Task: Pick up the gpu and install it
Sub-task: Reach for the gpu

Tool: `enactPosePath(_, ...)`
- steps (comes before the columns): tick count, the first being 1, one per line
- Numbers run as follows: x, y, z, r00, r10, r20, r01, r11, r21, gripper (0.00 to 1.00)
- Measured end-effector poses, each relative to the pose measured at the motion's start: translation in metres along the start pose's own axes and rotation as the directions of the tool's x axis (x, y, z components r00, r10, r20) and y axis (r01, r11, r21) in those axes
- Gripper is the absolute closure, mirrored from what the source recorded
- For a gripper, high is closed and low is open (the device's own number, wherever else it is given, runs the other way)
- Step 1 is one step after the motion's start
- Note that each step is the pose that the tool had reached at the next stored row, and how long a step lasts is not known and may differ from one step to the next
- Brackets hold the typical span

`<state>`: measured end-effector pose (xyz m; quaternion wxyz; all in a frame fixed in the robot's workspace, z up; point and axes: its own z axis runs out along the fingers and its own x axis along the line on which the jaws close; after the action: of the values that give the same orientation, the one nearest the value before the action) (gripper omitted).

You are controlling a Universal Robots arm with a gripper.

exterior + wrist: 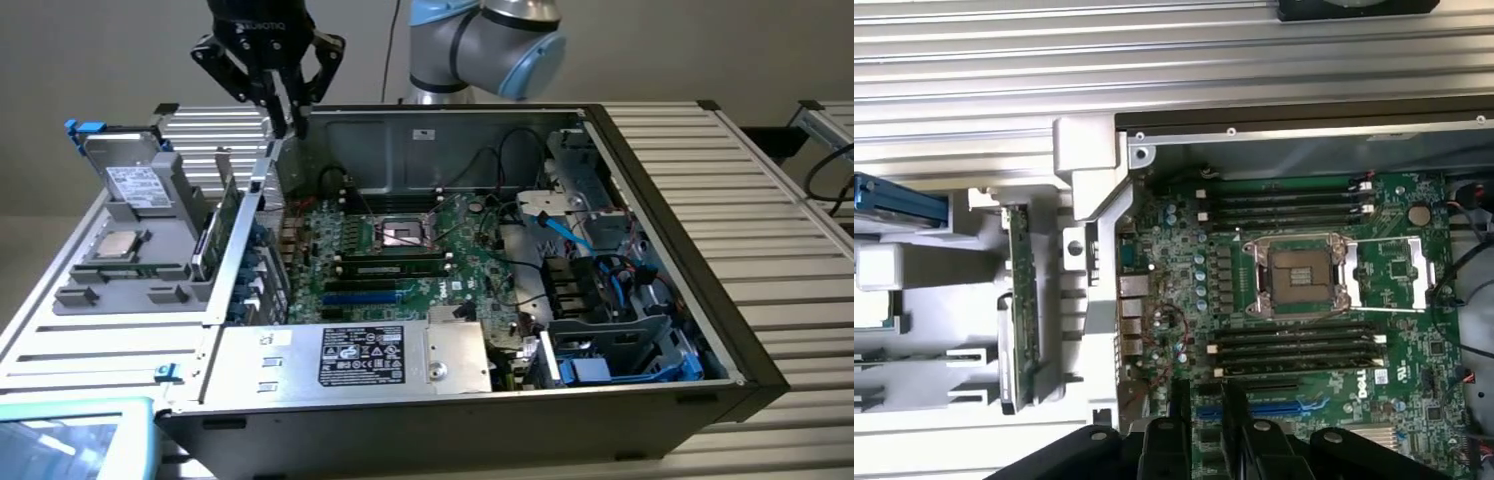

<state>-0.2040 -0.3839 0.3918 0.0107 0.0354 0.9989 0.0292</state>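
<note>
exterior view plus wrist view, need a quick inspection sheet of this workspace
surface: ribbed metal table, bearing an open computer case.
job's things: gpu not identifiable; motherboard exposed, blue slot visible.
clutter: grey tray on the exterior view's left, holding memory sticks and a chip.
grippers: gripper hangs over the case's rear edge, above the motherboard.
cables: blue cables and black wires inside the case, exterior view's right.
surroundings: robot arm behind the case; plain wall.
</note>
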Motion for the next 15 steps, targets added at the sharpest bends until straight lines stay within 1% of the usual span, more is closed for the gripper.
enactPosePath(2, 0.009, 0.0018, 0.0004, 1.0, 0.0, -0.0001, 0.0, 1.0, 0.0, 0.71)
enactPosePath(3, 0.013, 0.0028, 0.0006, 1.0, 0.0, -0.0002, 0.0, 1.0, 0.0, 0.64)
enactPosePath(15, 0.068, 0.0093, 0.003, 1.0, 0.0, -0.0005, 0.0, 1.0, 0.0001, 0.64)
